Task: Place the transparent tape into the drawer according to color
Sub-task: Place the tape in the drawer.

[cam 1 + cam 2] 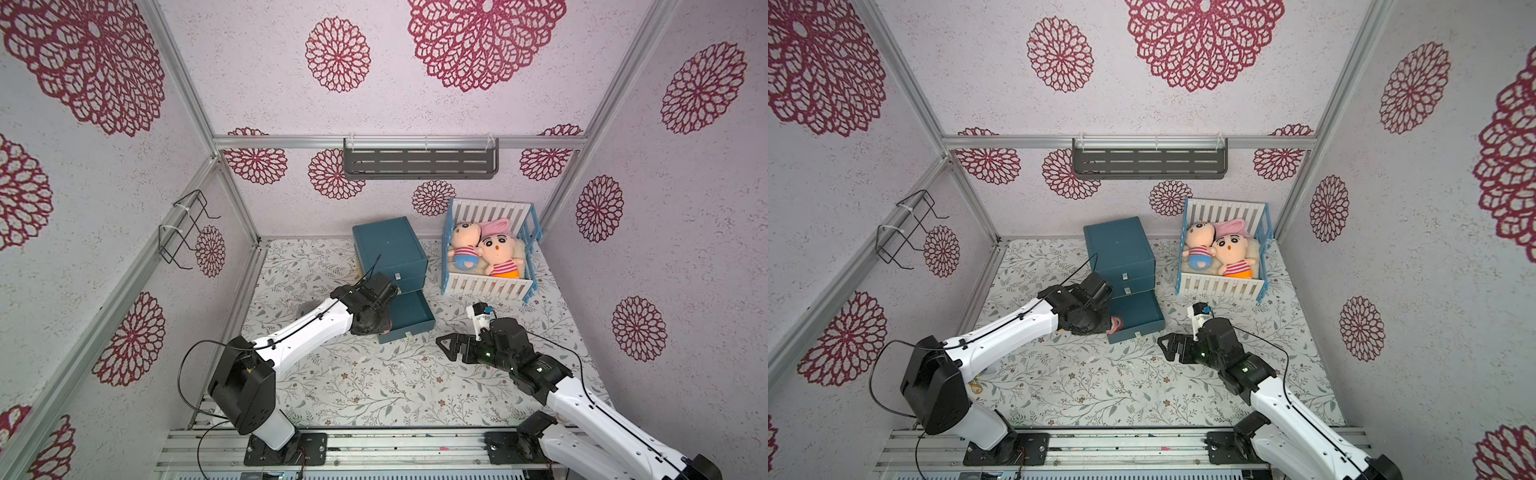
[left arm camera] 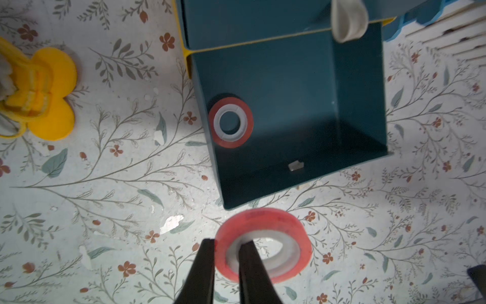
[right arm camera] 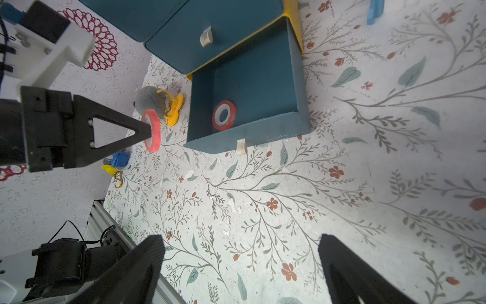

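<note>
We're seeing the left hand (image 2: 228, 243) clamping a red-orange tape ring (image 1: 1116, 324) just left of the open drawer (image 1: 1142, 311), mid-frame in a top view — a second ring (image 2: 231, 121) is lying inside — right hand (image 3: 242, 237) gaping, empty.

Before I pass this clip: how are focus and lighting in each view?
Left wrist view: the held red tape roll and the left gripper are soft, and the open drawer is shadowed inside its front wall. Right wrist view: the right gripper, open, blurs up close. Both top views: evenly lit, no glare.
</note>
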Tool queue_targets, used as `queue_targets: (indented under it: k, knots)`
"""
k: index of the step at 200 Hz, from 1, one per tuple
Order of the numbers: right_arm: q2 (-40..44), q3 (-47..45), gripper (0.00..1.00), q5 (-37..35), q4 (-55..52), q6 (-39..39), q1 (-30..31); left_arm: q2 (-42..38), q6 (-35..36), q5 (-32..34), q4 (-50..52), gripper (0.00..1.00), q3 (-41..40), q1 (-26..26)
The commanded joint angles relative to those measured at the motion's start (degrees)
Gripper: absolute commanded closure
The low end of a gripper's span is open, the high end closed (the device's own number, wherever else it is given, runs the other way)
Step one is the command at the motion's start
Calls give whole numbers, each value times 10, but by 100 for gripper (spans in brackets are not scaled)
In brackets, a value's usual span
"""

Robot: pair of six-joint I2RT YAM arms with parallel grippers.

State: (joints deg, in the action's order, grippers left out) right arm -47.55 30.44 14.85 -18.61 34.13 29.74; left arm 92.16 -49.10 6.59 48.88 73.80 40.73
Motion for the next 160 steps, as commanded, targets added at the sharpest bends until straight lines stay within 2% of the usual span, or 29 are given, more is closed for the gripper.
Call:
queue_targets:
  k: [1,50,130,160]
  knots:
    - [12,-4,1,-3,8,5,-4,22,-13,12,-50,100,17,1]
    - [21,-4,1,-6,2,6,-6,60,-12,38,-79,100,51,14]
    - [24,-4,1,-6,-1,7,-7,108,-11,97,-115,100,54,33]
    - [24,-5,1,-6,-2,7,-8,116,-5,114,-109,73,60,39]
